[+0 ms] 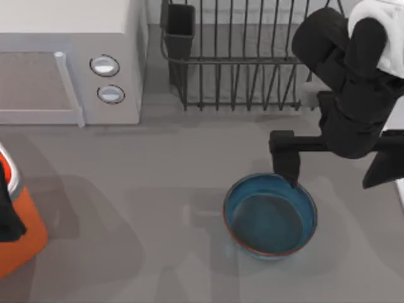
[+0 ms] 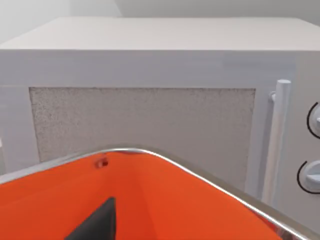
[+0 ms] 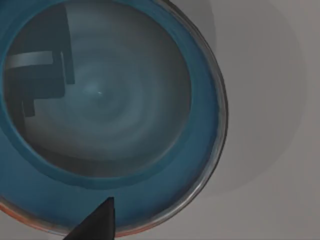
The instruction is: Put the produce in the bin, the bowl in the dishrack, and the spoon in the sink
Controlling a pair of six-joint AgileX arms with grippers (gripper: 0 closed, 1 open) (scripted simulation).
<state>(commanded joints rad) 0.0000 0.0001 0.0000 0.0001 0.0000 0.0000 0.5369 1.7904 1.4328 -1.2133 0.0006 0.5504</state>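
Black and bulky, the right arm fills the top view's upper right corner, its right gripper (image 1: 289,165) hanging over the far rim of the bowl (image 1: 270,216). That teal bowl sits upright on the tabletop (image 1: 158,189), near the dishrack (image 1: 240,57) and on its camera side. One finger (image 1: 285,158) reaches down at the rim (whether the fingers are wide or narrow cannot be told). Being round, the bowl offers no long axis. Well off from the bowl, the left gripper (image 2: 97,225) hangs over the orange bin (image 1: 25,233), beside the microwave (image 1: 69,57).
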